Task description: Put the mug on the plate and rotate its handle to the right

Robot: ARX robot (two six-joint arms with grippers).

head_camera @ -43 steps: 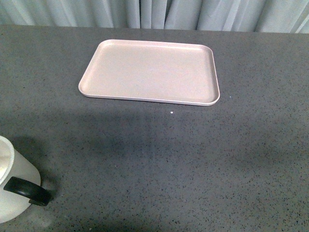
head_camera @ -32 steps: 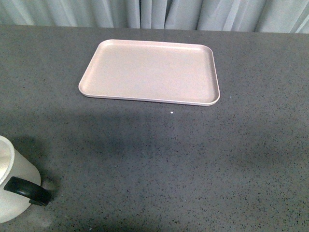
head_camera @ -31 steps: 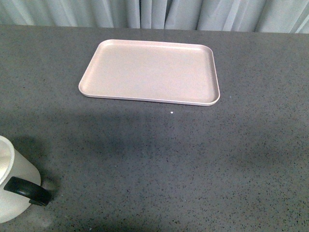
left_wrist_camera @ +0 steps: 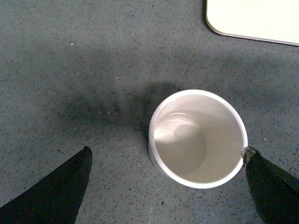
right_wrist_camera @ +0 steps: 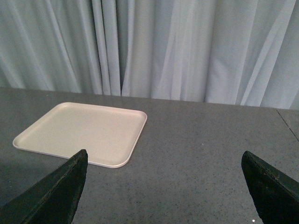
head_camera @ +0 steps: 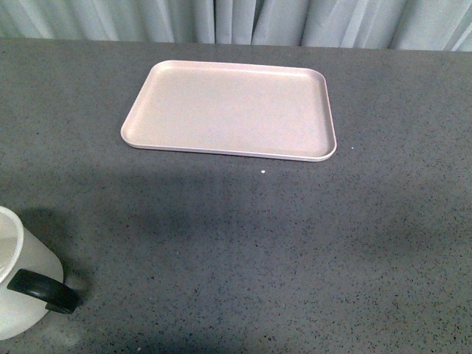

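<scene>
The white mug [head_camera: 22,284] stands upright on the table at the near left, far from the plate, and its black handle [head_camera: 43,289] sticks out to the right and toward me. The pale pink plate [head_camera: 228,110] lies bare at the back middle. In the left wrist view my left gripper [left_wrist_camera: 167,150] hangs open above the mug [left_wrist_camera: 198,179]. One fingertip [left_wrist_camera: 250,156] is level with its rim and the other is well clear of it. The handle is hidden there. My right gripper [right_wrist_camera: 164,153] is open, holds nothing, and faces the plate [right_wrist_camera: 79,133].
The grey speckled table [head_camera: 295,243] runs back to a pale curtain [head_camera: 236,18] along its far edge. A corner of the plate [left_wrist_camera: 252,18] shows in the left wrist view, beyond the mug. Neither arm appears in the front view.
</scene>
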